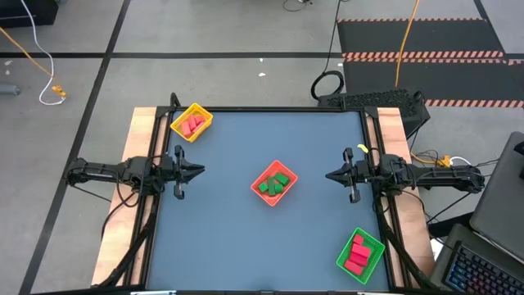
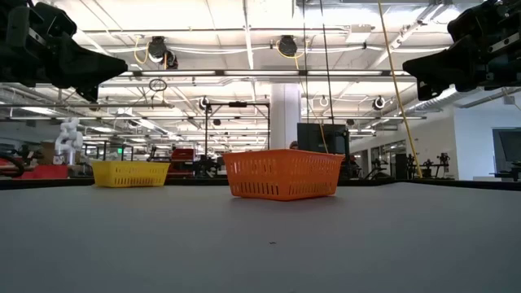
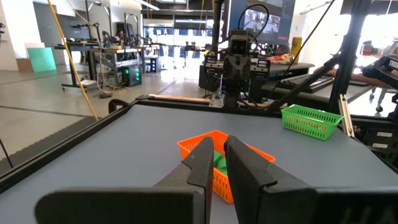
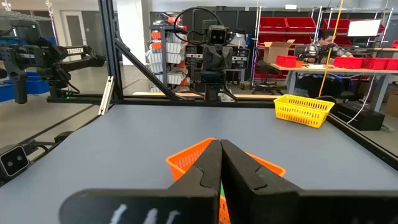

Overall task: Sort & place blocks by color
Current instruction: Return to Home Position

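Both arms sat at the table's sides, empty. Left gripper (image 1: 195, 172) was nearly closed, right gripper (image 1: 330, 174) pressed together. Midway between them, the orange tray (image 1: 260, 174) held green blocks (image 1: 274, 183). Red blocks (image 1: 192, 124) lay farther off in the yellow tray (image 1: 182, 113) and green tray (image 1: 372, 238).

Green blocks (image 1: 275, 183), orange tray (image 1: 261, 174)

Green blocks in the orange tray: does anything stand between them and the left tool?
Only the orange tray's wall, ringing the green blocks. Nothing else shows on the table between it and the left tool. The right tool waits opposite.
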Controlling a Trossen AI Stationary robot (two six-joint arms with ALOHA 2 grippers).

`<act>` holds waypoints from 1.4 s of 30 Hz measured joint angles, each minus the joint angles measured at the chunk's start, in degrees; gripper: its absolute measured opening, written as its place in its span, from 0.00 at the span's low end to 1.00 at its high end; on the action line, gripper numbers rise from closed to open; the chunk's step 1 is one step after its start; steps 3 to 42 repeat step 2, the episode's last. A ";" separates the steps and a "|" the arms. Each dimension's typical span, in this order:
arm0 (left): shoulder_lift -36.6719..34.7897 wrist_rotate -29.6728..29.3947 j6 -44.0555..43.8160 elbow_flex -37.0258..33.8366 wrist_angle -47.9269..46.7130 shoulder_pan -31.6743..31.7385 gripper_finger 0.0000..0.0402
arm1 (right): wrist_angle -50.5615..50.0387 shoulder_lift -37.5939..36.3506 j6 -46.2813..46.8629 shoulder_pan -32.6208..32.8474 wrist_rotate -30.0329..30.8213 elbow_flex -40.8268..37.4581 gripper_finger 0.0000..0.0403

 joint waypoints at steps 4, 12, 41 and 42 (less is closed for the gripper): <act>0.01 0.01 0.00 0.00 -0.01 -0.01 0.12 | -0.01 0.00 0.00 -0.01 0.01 0.01 0.00; 0.01 0.01 0.00 0.00 -0.01 -0.01 0.12 | -0.01 0.00 0.00 -0.01 0.01 0.01 0.00; 0.01 0.01 0.00 0.00 -0.01 -0.01 0.12 | -0.01 0.00 0.00 -0.01 0.01 0.01 0.00; 0.01 0.01 0.00 0.00 -0.01 -0.01 0.12 | -0.01 0.00 0.00 -0.01 0.01 0.01 0.00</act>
